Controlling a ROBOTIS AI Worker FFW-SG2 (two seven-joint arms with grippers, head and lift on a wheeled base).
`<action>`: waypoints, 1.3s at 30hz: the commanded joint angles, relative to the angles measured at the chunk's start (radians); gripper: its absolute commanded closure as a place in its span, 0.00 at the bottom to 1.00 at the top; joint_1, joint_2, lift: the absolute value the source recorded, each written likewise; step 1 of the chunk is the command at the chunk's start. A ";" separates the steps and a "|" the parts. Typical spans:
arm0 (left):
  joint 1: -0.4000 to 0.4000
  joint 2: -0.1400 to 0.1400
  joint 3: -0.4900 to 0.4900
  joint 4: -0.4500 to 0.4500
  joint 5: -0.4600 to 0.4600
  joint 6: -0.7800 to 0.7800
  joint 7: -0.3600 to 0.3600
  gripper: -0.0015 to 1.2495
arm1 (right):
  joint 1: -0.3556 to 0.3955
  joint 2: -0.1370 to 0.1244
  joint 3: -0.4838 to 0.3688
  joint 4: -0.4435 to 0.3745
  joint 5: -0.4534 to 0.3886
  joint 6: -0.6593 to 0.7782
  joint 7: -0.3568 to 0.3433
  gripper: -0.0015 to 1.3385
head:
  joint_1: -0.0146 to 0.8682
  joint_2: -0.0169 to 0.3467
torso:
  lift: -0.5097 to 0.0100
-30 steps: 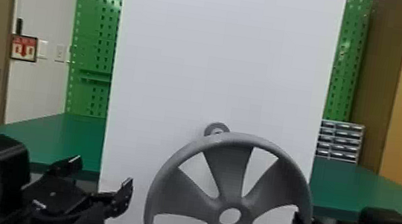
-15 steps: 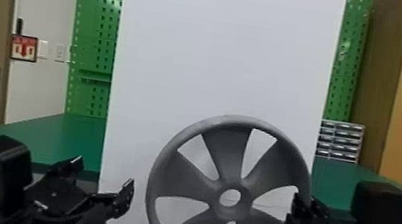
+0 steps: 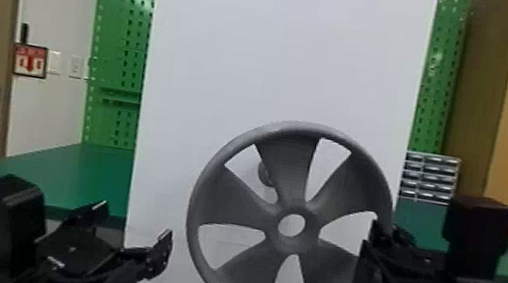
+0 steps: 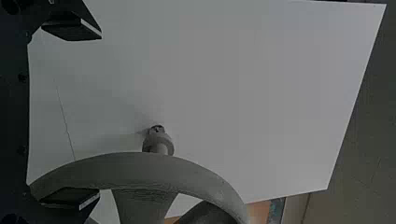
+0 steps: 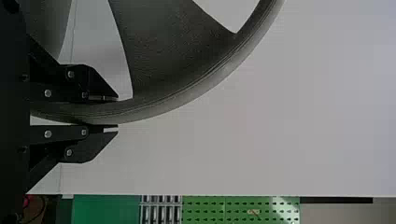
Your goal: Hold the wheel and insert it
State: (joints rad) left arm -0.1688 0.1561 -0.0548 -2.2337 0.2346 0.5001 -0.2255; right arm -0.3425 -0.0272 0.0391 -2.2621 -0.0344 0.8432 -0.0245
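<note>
Head view: we are finding the wheel (image 3: pixel 234 209) at lower centre, right gripper (image 3: pixel 369 245) clasping its rim (image 3: pixel 307 129), left gripper (image 3: pixel 136 222) at lower left. Left wrist view: we are noting jaws spread wide. Right wrist view: we are confirming the rim between jaws, at left.

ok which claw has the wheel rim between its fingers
The right claw: its two fingers sit on either side of the wheel's rim, while the left claw is open and empty.
</note>
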 commanded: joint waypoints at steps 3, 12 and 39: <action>-0.001 0.000 -0.004 0.003 0.000 0.000 0.000 0.08 | -0.035 0.003 -0.010 0.010 0.007 0.016 0.000 0.80 | 0.13 0.09 | 0.13; -0.003 0.000 -0.004 0.006 0.000 0.000 0.000 0.08 | -0.061 0.015 -0.012 0.012 0.008 0.043 0.000 0.80 | 0.13 0.09 | 0.13; 0.002 0.000 -0.008 0.009 0.002 0.000 0.000 0.08 | -0.144 0.018 0.005 0.041 -0.027 0.056 0.000 0.80 | 0.13 0.09 | 0.13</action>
State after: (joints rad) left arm -0.1670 0.1565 -0.0610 -2.2242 0.2362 0.5001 -0.2255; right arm -0.4724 -0.0100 0.0424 -2.2276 -0.0553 0.8986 -0.0245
